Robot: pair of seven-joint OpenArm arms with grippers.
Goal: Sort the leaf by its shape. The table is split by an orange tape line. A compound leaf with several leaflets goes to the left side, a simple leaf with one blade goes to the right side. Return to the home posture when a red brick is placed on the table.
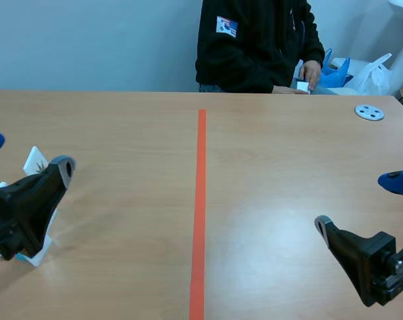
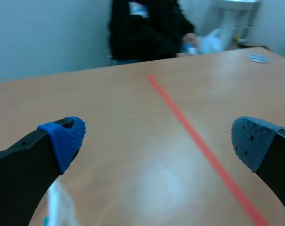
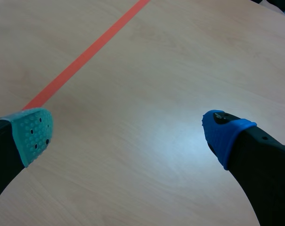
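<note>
Light wood-grain table (image 1: 268, 173), matt with a soft glare patch near the middle. One straight orange tape line (image 1: 200, 200) ran from the near edge toward the far edge. Plain pale blue-grey wall (image 1: 88, 40) stood behind. A person in a black jacket (image 1: 254, 40) sat at the far edge, one hand (image 1: 312, 71) resting by a small pale object. Blue and white plastic bags (image 1: 361, 70) were heaped beyond the far right corner. A small round grey metal disc with holes (image 1: 370, 112) lay on the table there.

The white card with a small leaf print (image 1: 36, 161) lay on the left side, well apart from the tape. The left gripper (image 2: 156, 134) stood over it, fingers spread wide, nothing between them. The right gripper (image 3: 128, 132) hung low on the right side, fingers likewise parted over bare wood, far from the card.

The left gripper's body covered most of the card; only a far corner and a near edge showed. The leaf print was too small to tell its shape. In the left wrist view the card was only a white blur beside one finger.
</note>
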